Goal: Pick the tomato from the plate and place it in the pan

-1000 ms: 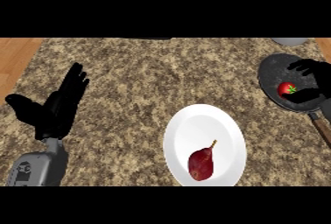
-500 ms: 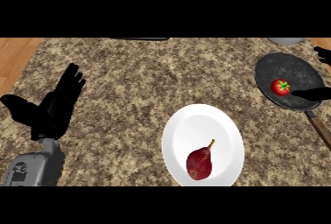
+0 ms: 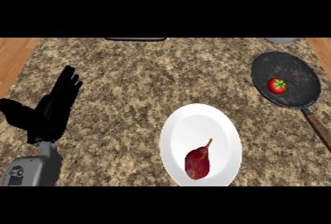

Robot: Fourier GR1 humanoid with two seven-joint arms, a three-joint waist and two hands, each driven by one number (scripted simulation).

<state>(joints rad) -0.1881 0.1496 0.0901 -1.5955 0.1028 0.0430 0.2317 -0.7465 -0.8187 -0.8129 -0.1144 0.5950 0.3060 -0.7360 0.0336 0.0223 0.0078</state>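
At 8 o'clock I see the left hand (image 3: 50,110) resting over the counter (image 3: 142,74), fingers straight and spread, holding nothing. At 6 o'clock the white plate (image 3: 223,131) carries a dark red pear (image 3: 199,160). Farther out, at 2 o'clock, the tomato (image 3: 277,85) sits inside the dark pan (image 3: 284,61), handle pointing toward 4 o'clock.

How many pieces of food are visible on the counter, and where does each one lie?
2. The tomato lies in the pan at the right. The dark red pear lies on the white plate at the lower centre. Nothing appears to hide another.
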